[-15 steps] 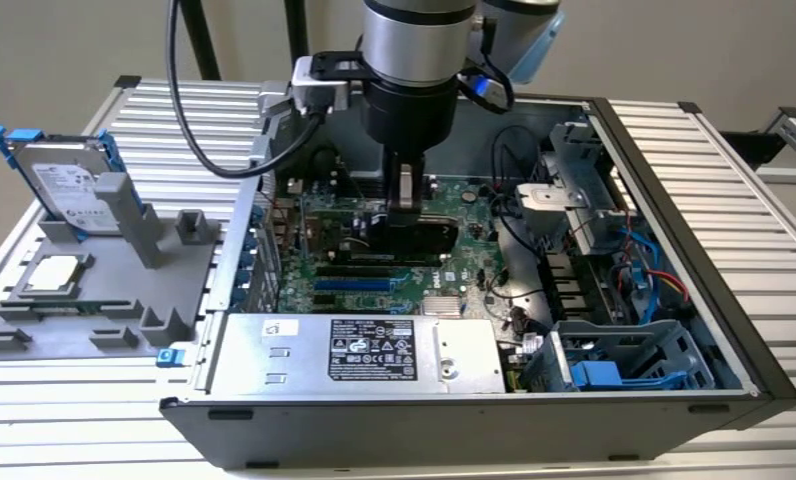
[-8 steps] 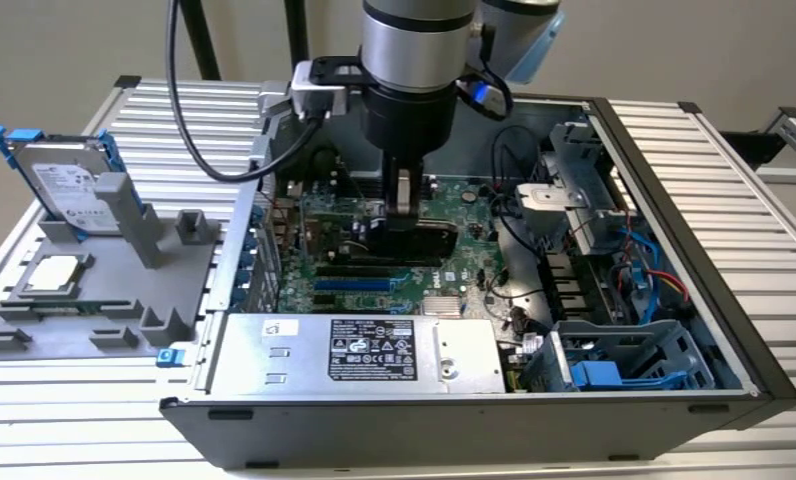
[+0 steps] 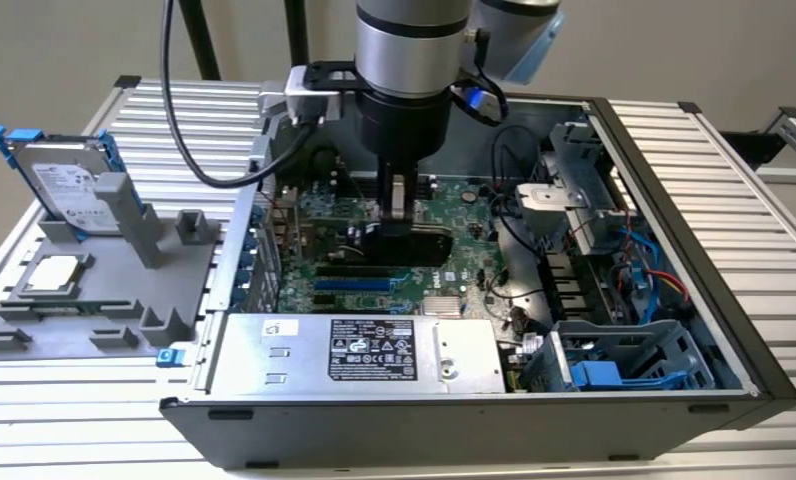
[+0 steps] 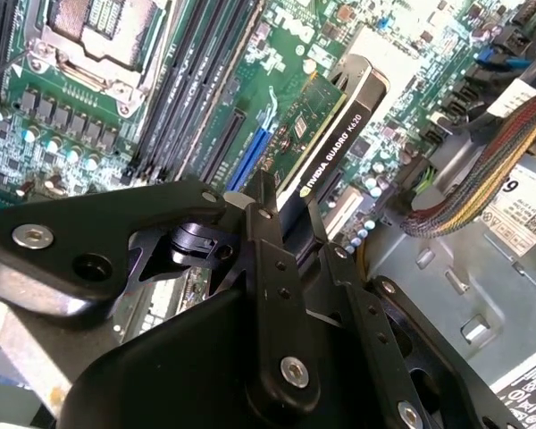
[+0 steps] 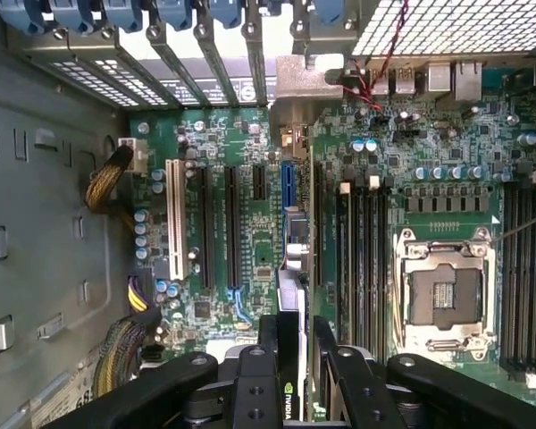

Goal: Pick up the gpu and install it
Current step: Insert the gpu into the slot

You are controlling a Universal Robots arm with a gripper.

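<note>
The gpu point(image 4: 332, 125) is a thin card with a green board on one face and a black shroud on the other. My gripper point(image 4: 290, 204) is shut on the middle of its upper long edge. In the exterior view the gripper point(image 3: 398, 222) reaches down into the open computer case point(image 3: 718, 300) and holds the gpu point(image 3: 418, 248) low over the motherboard point(image 3: 465, 215). In the first wrist view the gpu point(image 5: 291, 288) stands edge-on between the fingers point(image 5: 270, 335), roughly in line with the blue slot point(image 5: 288, 183). Whether its edge touches a slot I cannot tell.
A silver hard drive point(image 3: 71, 185) and a processor point(image 3: 54, 275) rest on a grey fixture point(image 3: 51, 335) outside the case on the exterior view's left. Inside are the power supply point(image 3: 371, 350), a drive cage point(image 3: 612, 365), braided cables point(image 4: 482, 170), the processor socket point(image 5: 447, 290) and long expansion slots point(image 5: 216, 223).
</note>
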